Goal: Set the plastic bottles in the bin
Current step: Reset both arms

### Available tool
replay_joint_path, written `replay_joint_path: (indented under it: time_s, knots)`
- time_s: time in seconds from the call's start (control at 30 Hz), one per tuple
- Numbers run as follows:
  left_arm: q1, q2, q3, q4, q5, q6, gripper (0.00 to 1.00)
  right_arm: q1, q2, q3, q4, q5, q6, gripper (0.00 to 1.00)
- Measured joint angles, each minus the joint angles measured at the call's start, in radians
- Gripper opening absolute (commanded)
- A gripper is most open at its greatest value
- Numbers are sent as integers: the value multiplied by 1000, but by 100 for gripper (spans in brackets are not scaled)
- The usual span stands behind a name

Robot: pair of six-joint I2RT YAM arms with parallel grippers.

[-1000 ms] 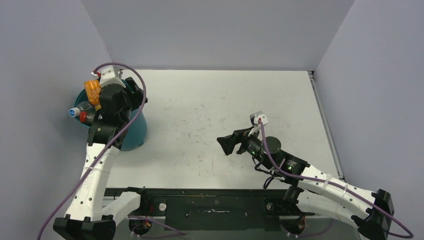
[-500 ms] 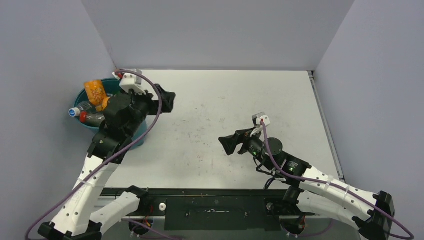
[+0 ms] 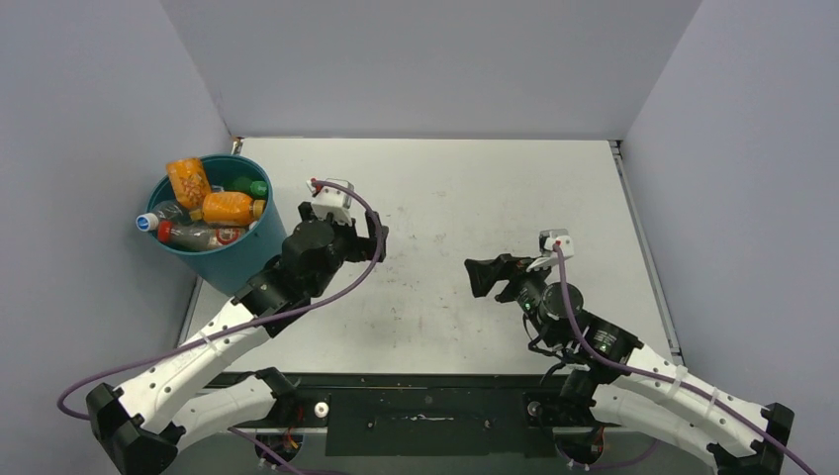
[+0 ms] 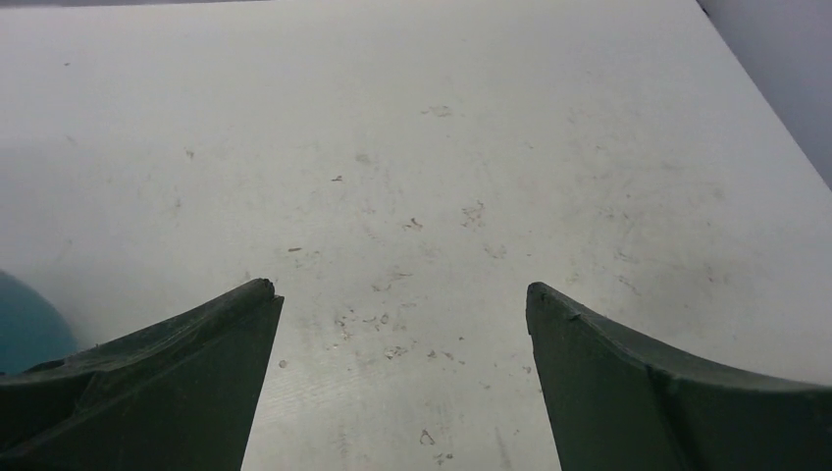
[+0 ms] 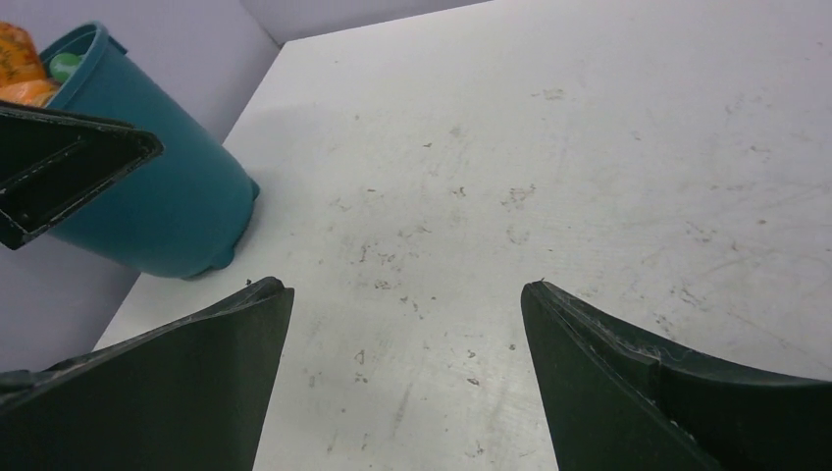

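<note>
Your left claw (image 4: 397, 294) hangs spread wide and empty over the bench (image 3: 475, 188), near the bin (image 3: 237, 259). Your right claw (image 5: 402, 285) gapes empty too. The bottles (image 3: 226, 208) lie piled inside the bin.

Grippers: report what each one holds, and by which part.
Nothing. The left gripper and right gripper are both open, only table showing between their fingers.

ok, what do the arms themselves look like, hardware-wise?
Both the left arm and right arm have white link shells, black joint housings and a trailing purple cable. The left gripper and right gripper have dark, wedge-shaped fingers.
</note>
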Motion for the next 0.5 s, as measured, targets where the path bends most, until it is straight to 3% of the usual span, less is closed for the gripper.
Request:
replay_joint_path:
  time_s: [0.23, 0.5]
  knots:
    - [-11, 102, 3, 16, -261, -141, 96, 0, -21, -8, -69, 192, 108, 90]
    - [-51, 153, 5, -42, -359, -231, 96, 0, -13, -45, -130, 389, 217, 90]
